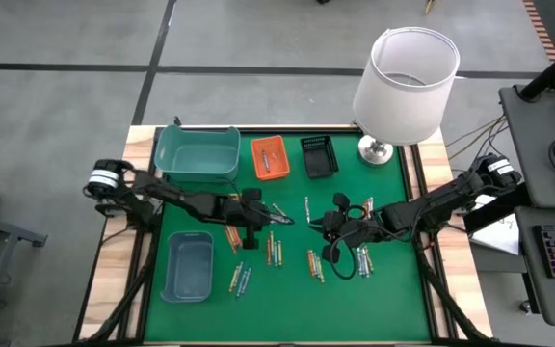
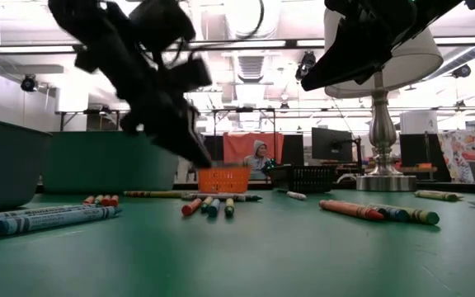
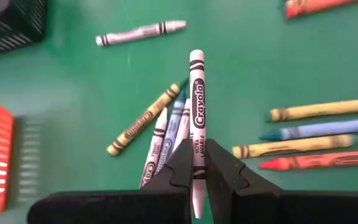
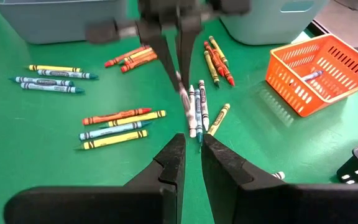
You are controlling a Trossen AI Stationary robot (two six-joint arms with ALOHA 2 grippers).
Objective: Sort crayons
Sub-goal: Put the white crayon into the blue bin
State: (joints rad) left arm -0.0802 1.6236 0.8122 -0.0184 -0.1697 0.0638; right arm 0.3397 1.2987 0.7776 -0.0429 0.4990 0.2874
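My left gripper (image 1: pixel 255 218) is over the middle of the green mat, shut on a silvery grey crayon (image 3: pixel 196 99); the right wrist view shows the crayon below its fingers (image 4: pixel 183 93). Under it lies a small cluster of crayons (image 3: pixel 163 134). My right gripper (image 4: pixel 191 152) hovers to the right of it (image 1: pixel 333 227), its fingers a narrow gap apart and empty. Many more crayons lie flat on the mat in loose groups (image 1: pixel 273 251), (image 1: pixel 314 262), (image 1: pixel 239 280). One silvery crayon (image 3: pixel 140 33) lies alone. My left gripper pinches the crayon's paper-wrapped pointed half (image 3: pixel 197 163) between its two fingers. The crayon lies along the fingers and sticks out past their tips, its flat end (image 3: pixel 196 55) leading. The fingers slant down from above. The crayon is tilted and looks clear of the mat.
An orange tray (image 1: pixel 269 157) with a crayon in it and a black tray (image 1: pixel 319 156) stand at the mat's far edge. A teal bin (image 1: pixel 198 152) is at the far left and another (image 1: pixel 189 265) at the near left. A white-shaded lamp (image 1: pixel 403 82) stands at the far right.
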